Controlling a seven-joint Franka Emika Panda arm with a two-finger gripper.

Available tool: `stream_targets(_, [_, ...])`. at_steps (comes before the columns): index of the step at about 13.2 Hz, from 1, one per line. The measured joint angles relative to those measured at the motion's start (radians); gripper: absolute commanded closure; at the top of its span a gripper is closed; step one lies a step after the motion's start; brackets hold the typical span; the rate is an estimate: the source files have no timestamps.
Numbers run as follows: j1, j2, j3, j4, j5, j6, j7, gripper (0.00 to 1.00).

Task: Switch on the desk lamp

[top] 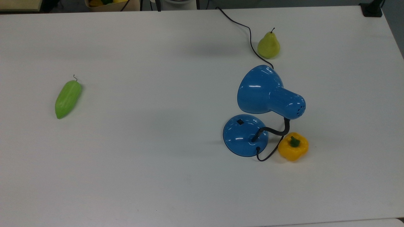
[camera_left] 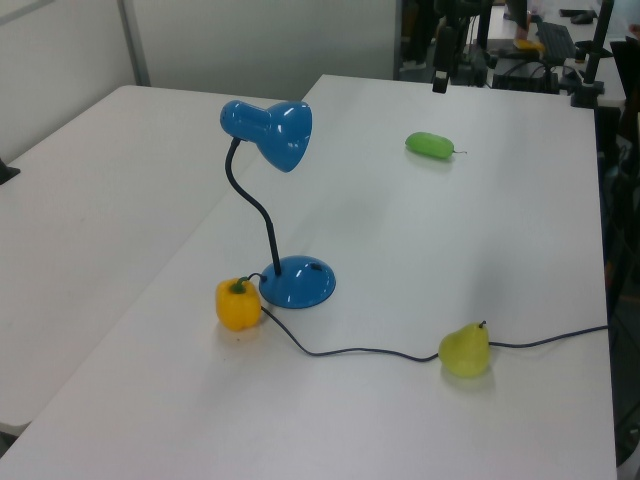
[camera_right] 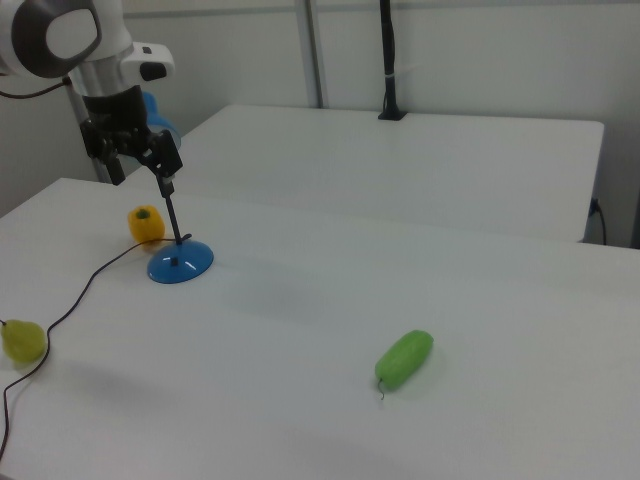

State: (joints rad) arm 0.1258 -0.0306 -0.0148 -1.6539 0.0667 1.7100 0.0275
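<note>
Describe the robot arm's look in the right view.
The arm has glossy white rounded housings with a grey round joint cap. A thin black cable trails off it at the right view's left edge. Its pincer is black and blocky.

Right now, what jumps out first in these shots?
The glossy blue desk lamp, standing right of centre in the top view, its bell shade tipped over the round base and its black cord trailing off past the pear. A yellow bell pepper sits right beside the base, and a green cucumber-like vegetable lies alone far on the top view's left. In the right view the robot's hand hangs at the upper left.
</note>
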Motion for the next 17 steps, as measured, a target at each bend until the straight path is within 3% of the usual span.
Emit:
stream_targets(2, [0.0,0.0,0.0,0.0,0.0,0.0,0.0,0.0])
stream_targets(5, [0.0,0.0,0.0,0.0,0.0,0.0,0.0,0.29])
stream_targets(8, [0.0,0.0,-0.002,0.0,0.0,0.001,-0.001,0.67])
stream_targets(11, [0.0,0.0,-0.002,0.0,0.0,0.003,-0.001,0.98])
stream_targets(17, [0.0,0.001,-0.003,0.0,0.0,0.023,-0.001,1.0])
